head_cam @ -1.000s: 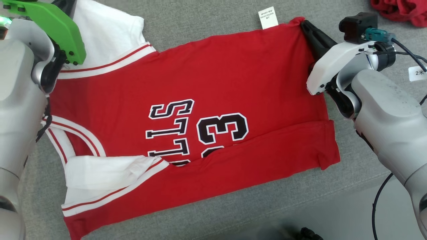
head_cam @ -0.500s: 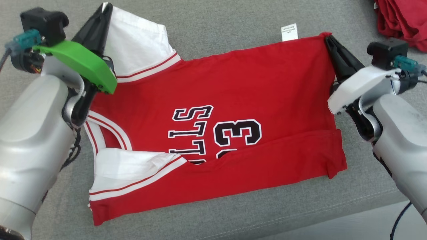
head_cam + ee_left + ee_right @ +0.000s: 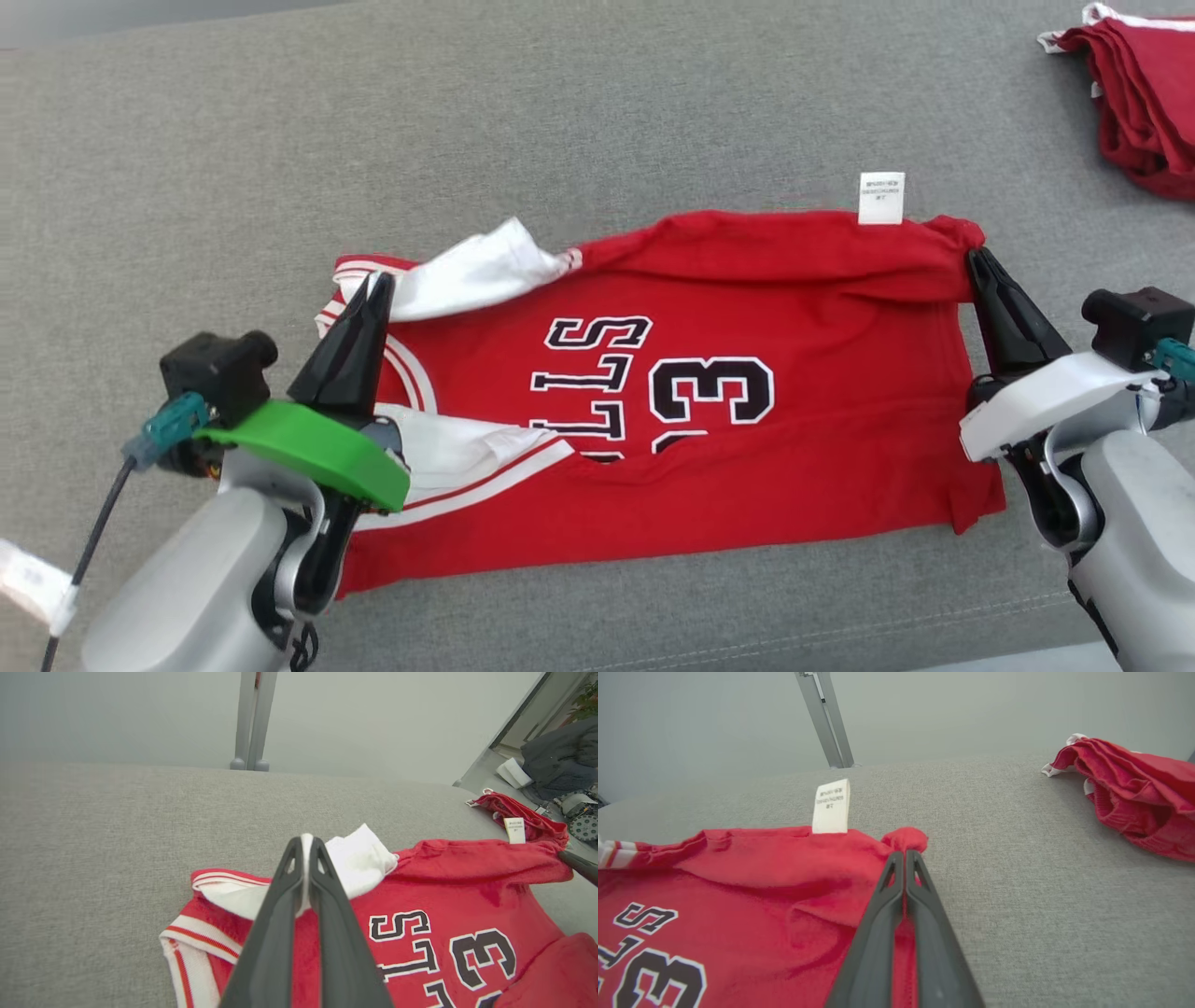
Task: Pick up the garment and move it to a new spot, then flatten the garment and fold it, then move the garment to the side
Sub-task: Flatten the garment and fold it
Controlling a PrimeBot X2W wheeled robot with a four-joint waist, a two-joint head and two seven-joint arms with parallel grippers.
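Both end effectors clamped on the jersey [image 3: 747, 308] - one at each far corner.

You've got the left end effector [image 3: 378, 285] fully closed, with a strip of white sleeve fabric pinched between its fingers in the left wrist view [image 3: 306, 842]. The right end effector [image 3: 976, 257] is fully closed too, and in the right wrist view [image 3: 904, 855] it grips the bunched red corner just beside the white care tag [image 3: 881, 198]. The jersey lies spread on the grey fabric worktop [image 3: 560, 121], lettering and the number 3 facing up, near edge folded over its lower part. Its far edge runs between the two end effectors as a raised, wrinkled ridge - not flat. A pile of red garments [image 3: 1144, 103] sits well apart at the far right corner of the worktop.
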